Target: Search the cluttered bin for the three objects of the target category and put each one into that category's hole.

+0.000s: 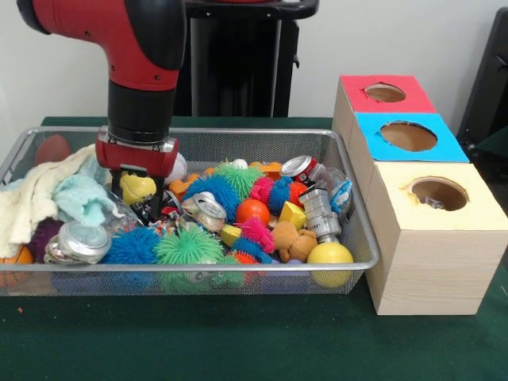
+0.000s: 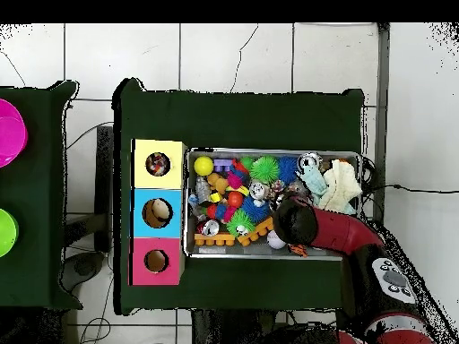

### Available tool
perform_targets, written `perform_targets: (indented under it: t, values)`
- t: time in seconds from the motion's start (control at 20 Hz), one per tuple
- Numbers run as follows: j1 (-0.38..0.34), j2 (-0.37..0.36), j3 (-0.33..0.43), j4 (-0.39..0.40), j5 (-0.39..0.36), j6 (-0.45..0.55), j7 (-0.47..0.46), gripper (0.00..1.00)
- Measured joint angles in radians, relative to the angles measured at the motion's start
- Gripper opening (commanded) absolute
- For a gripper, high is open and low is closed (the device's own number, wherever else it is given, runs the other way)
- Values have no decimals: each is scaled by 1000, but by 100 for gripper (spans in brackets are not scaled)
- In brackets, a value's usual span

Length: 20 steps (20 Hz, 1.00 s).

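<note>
Green cloth on the table [image 1: 238, 341] lies closest to you, bare along the front of the bin [image 1: 190, 270].

- **Bin's left end:** a cream cloth [image 1: 32, 198] and a mint cloth [image 1: 79, 198] are heaped here. Neither is what you are after.
- **Just right of the cloths:** the gripper [image 1: 143, 194] is down among the clutter, right against a yellow toy [image 1: 136, 186]. The jaws are wide open, but you cannot tell from either view whether they are holding anything.
- **By the gripper's tip:** small speckled red-and-white bits [image 1: 161, 214] show here. They may be one of the three objects, but they are too buried to be sure.
- **Middle to right end of the bin:** a green spiky ball [image 1: 189, 246], other spiky balls, crushed cans and a yellow ball [image 1: 329, 254] against the front rim. No limp speckled piece shows clearly among them.
- **Right of the bin:** three boxes stand in a row, with the yellow-topped box [image 1: 444, 254] nearest the camera. Its hole [image 1: 439, 193] holds something small. From overhead that something looks mottled, so judge it as perhaps one object already delivered.

On that reading the task is at most partly done. You have at least two pieces left to find, and the search is under way at the bin's left half. The carry would run across the whole bin to the yellow-topped box.
</note>
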Motion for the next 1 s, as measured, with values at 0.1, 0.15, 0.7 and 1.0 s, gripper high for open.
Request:
perform_targets:
  t: [0.1, 0.15, 0.7, 1.0]
  values:
    - [-2, -1, 4, 1, 0, 0, 0, 100]
    - [-1, -4, 7, 3, 0, 0, 0, 100]
    - [-20, -60, 65, 57, 0, 0, 0, 100]
    - [-26, -73, 102, 69, 0, -4, 0, 100]
